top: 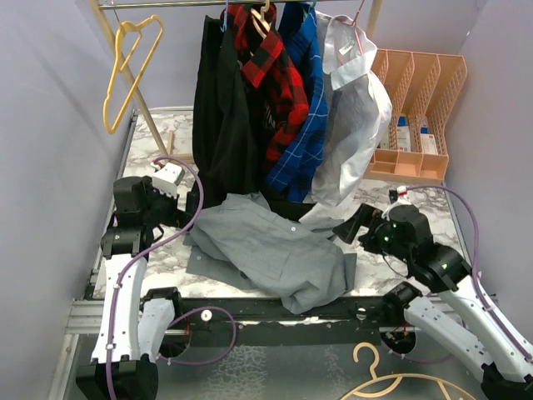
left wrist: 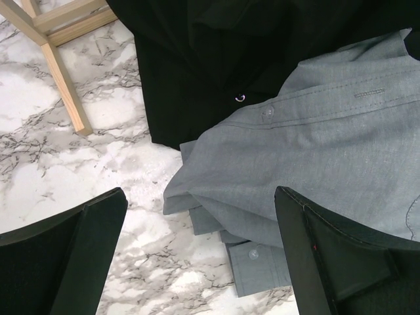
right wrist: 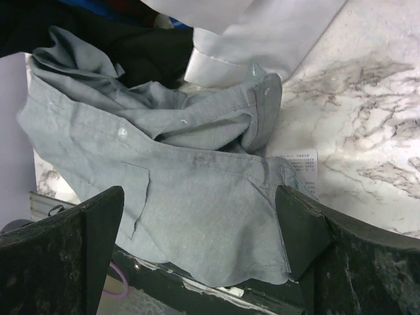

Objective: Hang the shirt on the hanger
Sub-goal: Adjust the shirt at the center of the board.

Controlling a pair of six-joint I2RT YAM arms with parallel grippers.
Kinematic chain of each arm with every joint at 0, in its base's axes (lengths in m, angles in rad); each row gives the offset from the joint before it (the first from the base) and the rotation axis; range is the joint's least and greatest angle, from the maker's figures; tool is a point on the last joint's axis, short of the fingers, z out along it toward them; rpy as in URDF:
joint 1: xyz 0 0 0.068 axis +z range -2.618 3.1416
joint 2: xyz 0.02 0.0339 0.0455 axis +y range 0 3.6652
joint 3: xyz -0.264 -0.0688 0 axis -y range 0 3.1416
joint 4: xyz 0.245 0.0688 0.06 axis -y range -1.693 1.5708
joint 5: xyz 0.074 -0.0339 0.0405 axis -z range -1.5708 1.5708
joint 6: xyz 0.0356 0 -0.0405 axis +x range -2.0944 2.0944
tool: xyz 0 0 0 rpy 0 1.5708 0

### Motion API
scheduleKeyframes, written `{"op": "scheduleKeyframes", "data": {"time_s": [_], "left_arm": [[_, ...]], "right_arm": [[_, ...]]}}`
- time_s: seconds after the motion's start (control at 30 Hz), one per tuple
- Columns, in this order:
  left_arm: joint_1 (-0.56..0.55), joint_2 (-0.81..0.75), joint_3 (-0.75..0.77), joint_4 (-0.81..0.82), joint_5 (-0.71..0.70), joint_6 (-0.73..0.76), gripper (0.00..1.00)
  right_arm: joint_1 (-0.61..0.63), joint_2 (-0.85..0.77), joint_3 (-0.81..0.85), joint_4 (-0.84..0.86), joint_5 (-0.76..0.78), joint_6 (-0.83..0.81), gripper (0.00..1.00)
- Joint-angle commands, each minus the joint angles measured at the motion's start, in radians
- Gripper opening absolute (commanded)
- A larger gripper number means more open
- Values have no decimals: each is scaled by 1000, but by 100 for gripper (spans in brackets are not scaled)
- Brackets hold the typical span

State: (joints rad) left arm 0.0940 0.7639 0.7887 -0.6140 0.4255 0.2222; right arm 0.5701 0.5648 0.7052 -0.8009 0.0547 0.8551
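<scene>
Left pincer, right pincer: both spread, empty.

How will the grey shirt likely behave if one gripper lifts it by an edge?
Probably floppy: the shirt lies crumpled in soft folds. Lifted at one point it would likely drape and trail, since it spreads wide across the table. A push would probably bunch it, not slide it.

A black garment, a red plaid shirt, a blue plaid shirt and a white shirt hang side by side above the marble table. A peach slotted organizer stands at the far right. A pale tan hanger lies below the near edge.
</scene>
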Motion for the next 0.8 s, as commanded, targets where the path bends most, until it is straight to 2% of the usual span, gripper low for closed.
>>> {"op": "scheduleKeyframes", "data": {"time_s": [0.0,0.1,0.27,0.4,0.77], "left_arm": [[-18,-17,-4,15,-11,5,99],[-19,-18,-4,16,-10,5,99],[-19,-16,-1,14,-7,5,99],[-17,-18,1,12,-7,5,99],[-17,-38,6,10,-16,2,99]], "right_arm": [[2,-11,-64,-10,-91,30,99],[2,-68,-103,-54,-122,54,100],[2,-161,-80,-209,-56,55,100],[2,-193,-111,-247,-60,95,100],[2,-84,-185,-252,28,236,100]]}}
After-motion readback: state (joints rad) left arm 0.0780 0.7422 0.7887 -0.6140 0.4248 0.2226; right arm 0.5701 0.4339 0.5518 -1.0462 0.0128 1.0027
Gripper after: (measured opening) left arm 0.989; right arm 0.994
